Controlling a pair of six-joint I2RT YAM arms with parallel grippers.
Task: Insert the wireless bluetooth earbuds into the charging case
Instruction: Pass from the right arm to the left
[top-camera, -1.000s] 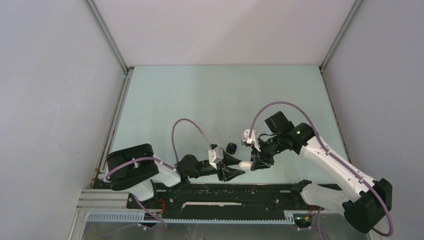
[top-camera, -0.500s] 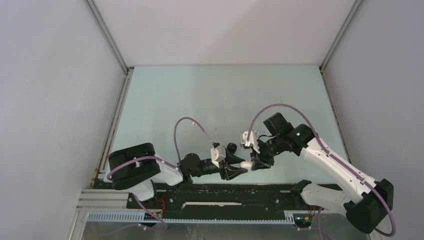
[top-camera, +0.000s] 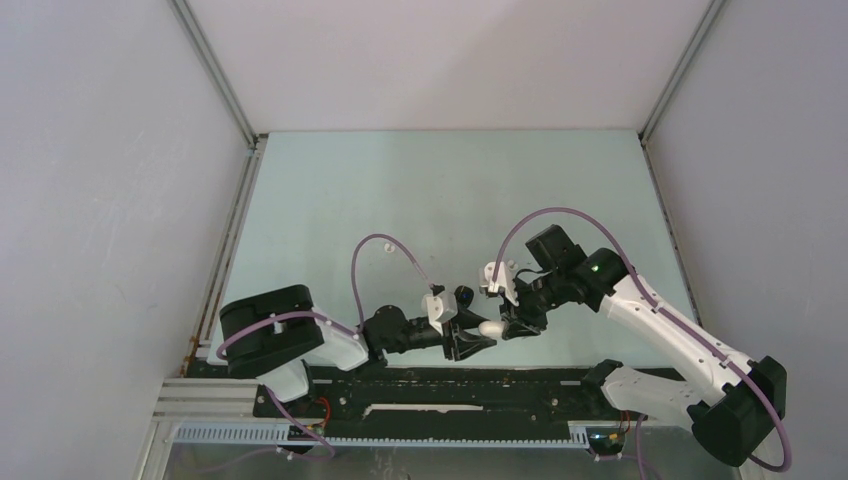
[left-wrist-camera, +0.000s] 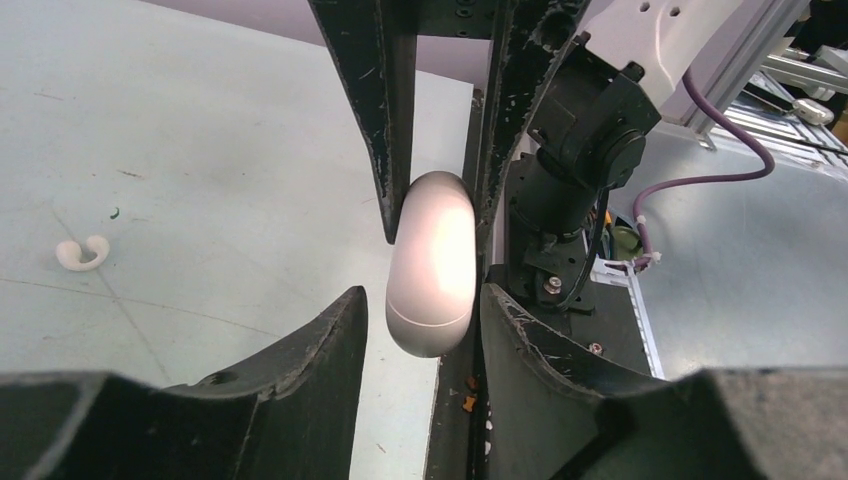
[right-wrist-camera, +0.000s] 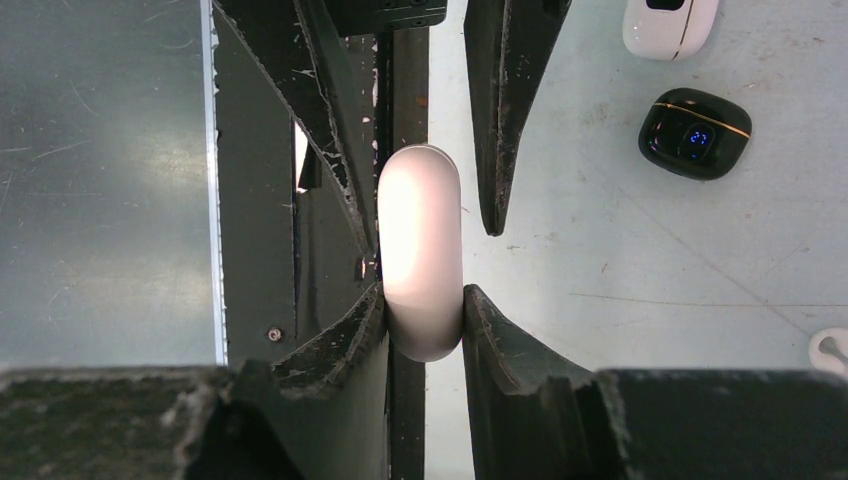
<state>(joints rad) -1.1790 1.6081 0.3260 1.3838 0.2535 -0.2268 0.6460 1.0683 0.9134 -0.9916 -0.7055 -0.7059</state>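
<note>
Right pincer (right-wrist-camera: 422, 292): closed on a glossy white pebble-shaped charging case (right-wrist-camera: 420, 250). Both fingers press the shell's flanks at one end.

Left pincer (left-wrist-camera: 422, 295): parted, not clamped. Its fingers stand either side of the case's other end. One finger is at the shell; a sliver of table shows between the other finger and the shell.

Pincer layout: the two face each other tip to tip, with the case lengthwise between them.

Case state: lid shut. A seam line shows near the end that sits inside the left pincer.

Case position: over the near edge of the pale green table top (top-camera: 420, 200), where it meets the black base plate (top-camera: 450, 380).

Earbud: one small white curved earbud (left-wrist-camera: 82, 252) lies on the table top, well apart from the left pincer and far to the left in its wrist view. It is outside any case.

White fragment (right-wrist-camera: 830, 352): on the table, off to the right of the right pincer and cut by the frame edge. Cannot tell what it is.

Other cases: a black rounded case with a blue lit display (right-wrist-camera: 695, 132) and a second white case (right-wrist-camera: 668, 22). Both rest on the table ahead and to the right of the right pincer, near each other and apart from the held case.
</note>
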